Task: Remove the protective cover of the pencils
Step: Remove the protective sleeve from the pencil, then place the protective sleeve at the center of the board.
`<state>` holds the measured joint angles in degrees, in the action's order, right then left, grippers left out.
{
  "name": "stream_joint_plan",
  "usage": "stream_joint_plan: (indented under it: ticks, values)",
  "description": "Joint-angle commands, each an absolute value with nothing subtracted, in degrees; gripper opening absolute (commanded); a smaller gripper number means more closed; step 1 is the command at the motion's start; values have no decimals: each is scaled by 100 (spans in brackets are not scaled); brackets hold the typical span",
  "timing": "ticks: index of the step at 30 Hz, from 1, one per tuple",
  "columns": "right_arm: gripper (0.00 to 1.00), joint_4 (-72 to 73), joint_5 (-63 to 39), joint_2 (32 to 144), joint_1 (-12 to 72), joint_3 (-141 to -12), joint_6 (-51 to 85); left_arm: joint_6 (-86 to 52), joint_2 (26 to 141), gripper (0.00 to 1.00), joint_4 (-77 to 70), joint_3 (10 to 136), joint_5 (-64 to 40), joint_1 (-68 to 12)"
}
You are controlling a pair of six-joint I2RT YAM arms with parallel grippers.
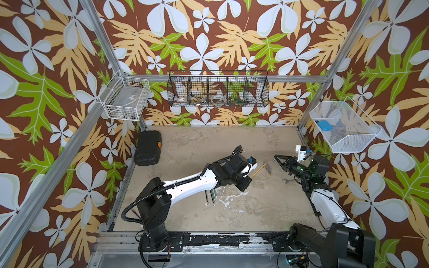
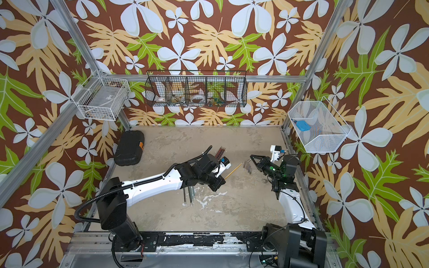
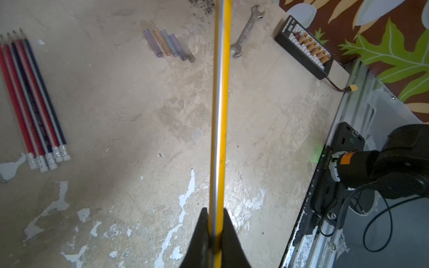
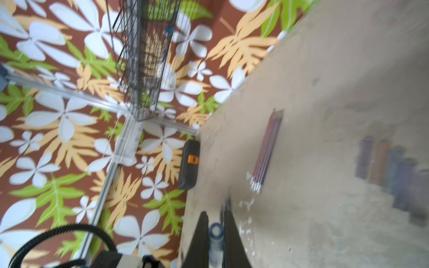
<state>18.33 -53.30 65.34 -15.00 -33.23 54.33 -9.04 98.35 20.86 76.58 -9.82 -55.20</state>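
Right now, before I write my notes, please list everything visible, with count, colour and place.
yellow pencil: one, yellow, raised above the table.
sharpened pencils: five, red and dark, together on the table.
other pencils: several, dark and green, partly under the left arm.
loose caps: five, translucent, mixed tints, in a row.
held cap: one, bluish clear, off the table.
wrench: one, silver, near the loose caps.
connector board: one, black and gold, table edge.
case: one, black, far left corner.
wire basket: one, white, left wall.
divided basket: one, black, back wall.
mesh basket: one, white, right wall.
left gripper: one, black, shut on the yellow pencil.
right gripper: one, black, shut on the held cap.
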Motion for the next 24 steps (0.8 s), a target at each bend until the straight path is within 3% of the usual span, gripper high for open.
stream_joint_plan:
  ticks: [1,5,9,12,24]
  values:
    - [0,1943,-5028,6790,-1546,-3509,5234,-989,9738,0,2148,7660,-1069,-5377]
    - [0,1507,-4533,7091,-1541,-3779,4891,-975,9699,0,2152,7673,-1146,-5291]
    - [0,-17,-2743,7450,-1465,-4178,3837,-901,9576,0,2136,7654,-1027,-5258]
    - [0,-264,-2104,7877,-1468,-4159,3585,-913,9561,0,2136,7664,-1083,-5205]
    - [0,-18,-2219,9285,-1413,-4374,2977,-905,9641,0,2188,7739,-1389,-5123]
